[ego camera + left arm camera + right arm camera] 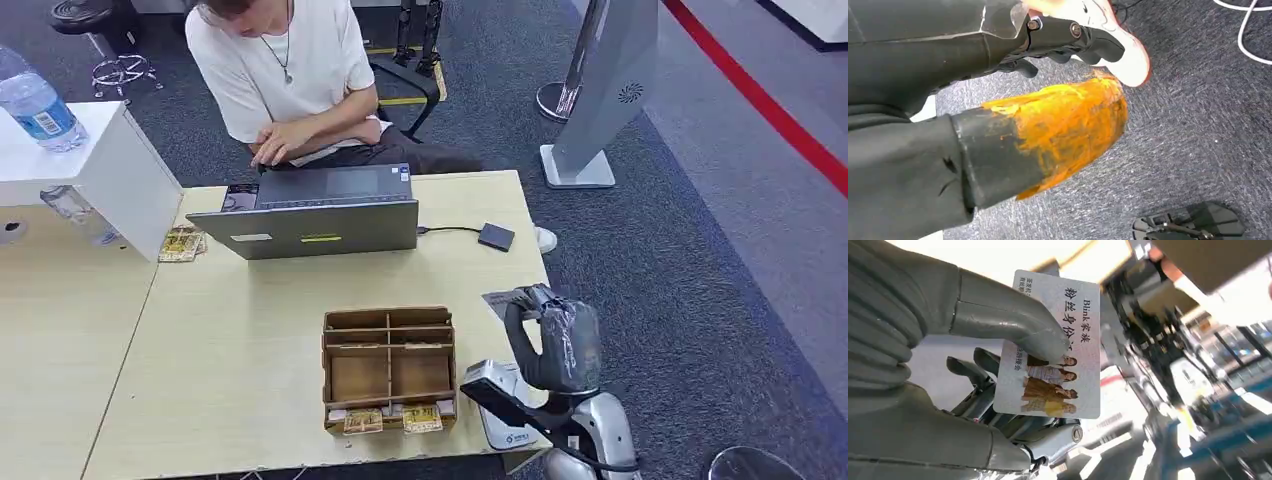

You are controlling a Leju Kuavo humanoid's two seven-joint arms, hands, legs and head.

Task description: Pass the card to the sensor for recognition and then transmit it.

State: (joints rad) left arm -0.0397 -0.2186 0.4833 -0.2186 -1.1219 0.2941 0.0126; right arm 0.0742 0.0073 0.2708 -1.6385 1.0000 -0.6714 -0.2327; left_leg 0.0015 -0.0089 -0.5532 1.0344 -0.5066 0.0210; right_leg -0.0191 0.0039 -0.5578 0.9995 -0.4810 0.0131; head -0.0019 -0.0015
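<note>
My right hand (556,338) is raised over the table's right edge and pinches a card (494,300) between thumb and fingers. In the right wrist view the card (1075,310) is white with black print and a picture of several people; the thick grey thumb of my right hand (998,320) presses on its face. A small black box (496,237), cabled to the laptop (318,226), lies on the table beyond the hand, apart from the card. My left hand (1063,37) hangs over the carpet, its dark fingers holding nothing.
A person sits behind the laptop with a hand (280,140) at its far edge. A cardboard divider box (388,365) with cards in its front slots stands near the front edge. A white device (505,425) lies at the table corner under my right arm. A water bottle (38,105) stands far left.
</note>
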